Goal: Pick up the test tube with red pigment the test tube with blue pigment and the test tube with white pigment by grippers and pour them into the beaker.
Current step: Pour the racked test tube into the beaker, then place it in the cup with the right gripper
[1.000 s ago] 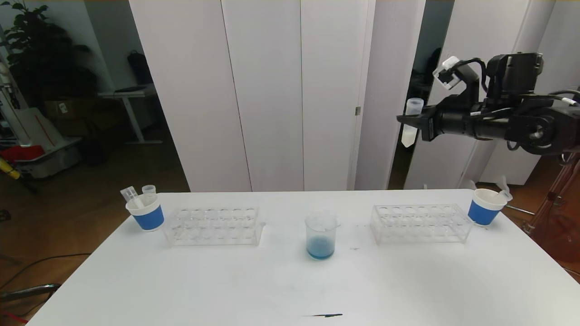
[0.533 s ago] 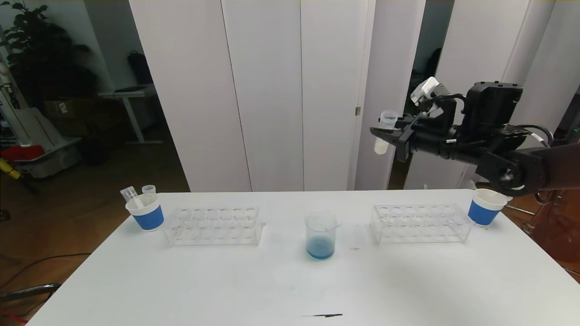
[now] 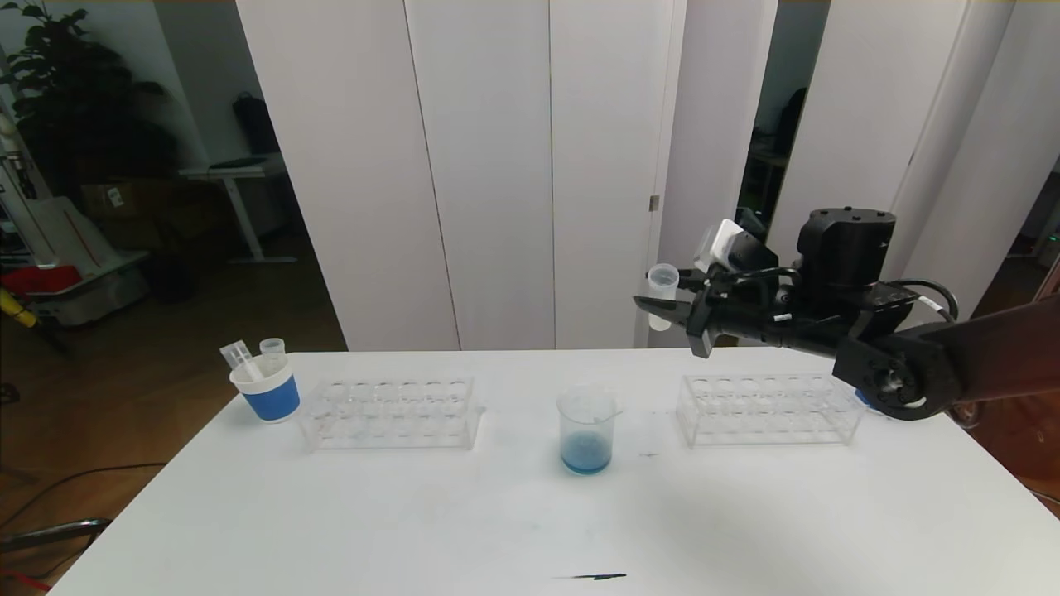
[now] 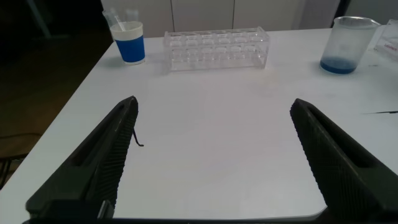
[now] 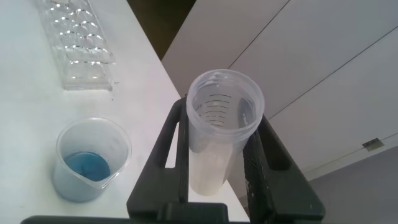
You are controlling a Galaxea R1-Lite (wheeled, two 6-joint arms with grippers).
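Head view: the right gripper (image 3: 662, 308) was clamped on the test tube with white pigment (image 3: 662, 284), held in the air above and beyond the beaker (image 3: 587, 432).

Its jaws were partly closed around the tube's middle, the open mouth standing above them and the whitish liquid sitting below. The beaker, with blue liquid in its bottom, stood on the table (image 3: 464, 530) below the jaws and off to one side, well apart. The tube looked roughly upright, though its exact lean was hard to judge. Tipping before the mouth was over the beaker's rim would likely spill pigment onto the table. The left gripper (image 4: 211, 155) hung with jaws spread wide, holding nothing.
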